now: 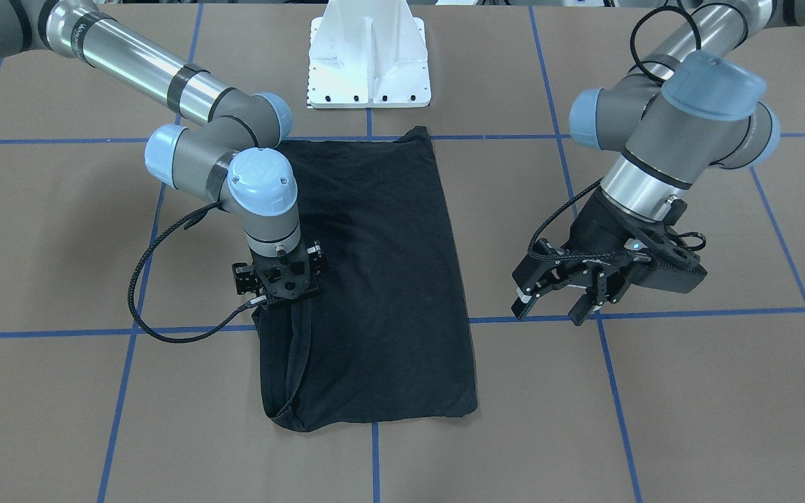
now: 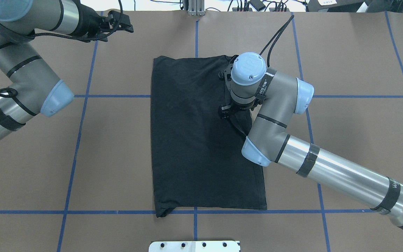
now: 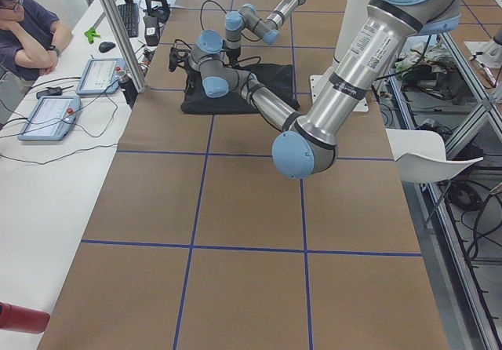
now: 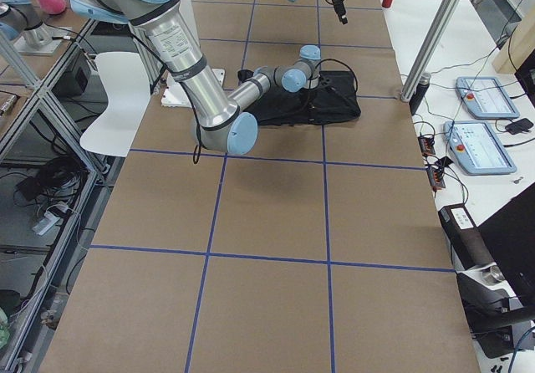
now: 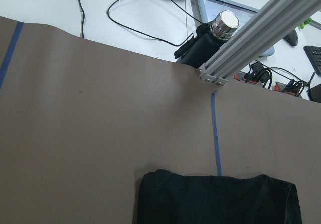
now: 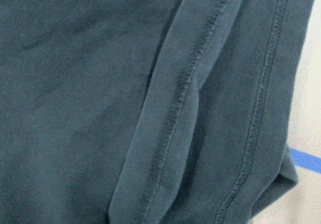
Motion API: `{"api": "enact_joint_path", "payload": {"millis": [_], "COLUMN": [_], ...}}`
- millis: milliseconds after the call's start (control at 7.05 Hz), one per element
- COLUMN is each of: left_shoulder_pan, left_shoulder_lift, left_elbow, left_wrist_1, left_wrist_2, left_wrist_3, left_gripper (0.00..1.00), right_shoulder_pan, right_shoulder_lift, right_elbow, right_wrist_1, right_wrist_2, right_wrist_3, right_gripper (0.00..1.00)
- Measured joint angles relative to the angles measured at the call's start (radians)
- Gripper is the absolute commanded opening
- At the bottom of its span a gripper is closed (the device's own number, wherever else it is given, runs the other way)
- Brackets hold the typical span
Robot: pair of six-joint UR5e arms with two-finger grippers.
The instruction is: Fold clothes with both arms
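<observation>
Brown table (image 1: 60,230), T-shirt (image 1: 388,265), right arm (image 1: 263,202) on its edge (fingers hidden), left fingers (image 1: 579,309) wide, well aside.

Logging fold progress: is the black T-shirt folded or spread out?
Folded: the T-shirt lies as a narrow rectangle, no sleeves sticking out, hems layered under the right end effector.

Robotics lab: teach pendants (image 4: 473,147), aluminium frame post (image 4: 434,34), tape-gridded table (image 2: 117,140), cable-strewn white bench (image 3: 47,201) alongside.

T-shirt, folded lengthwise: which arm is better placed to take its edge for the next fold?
Right, probably. The right gripper points straight down onto the T-shirt's hemmed long edge; the left gripper hangs open over the table, apart from the cloth.
</observation>
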Motion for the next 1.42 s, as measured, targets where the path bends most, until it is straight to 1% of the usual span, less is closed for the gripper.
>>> {"api": "enact_joint_path", "payload": {"millis": [567,993,1418], "left_shoulder_pan": [0.000,0.001,0.004], "left_shoulder_lift": [-0.002,-0.004,-0.006], "left_elbow": [-0.011,-0.042,-0.045], "left_wrist_1": [0.009,0.045,0.049], "left_wrist_2": [0.001,0.002,0.002], "left_wrist_3": [-0.001,-0.001,-0.002], "left_gripper": [1.00,1.00,1.00], "right_shoulder_pan": [0.006,0.015,0.059], "right_shoulder_lift": [0.022,0.025,0.021], "right_elbow": [-0.005,-0.036,-0.044], "right_wrist_1": [-0.005,0.001,-0.006], "right_wrist_2": [-0.001,-0.005,0.003], "right_wrist_3": [-0.006,-0.011,-0.061], "right_gripper": [1.00,1.00,1.00]}}
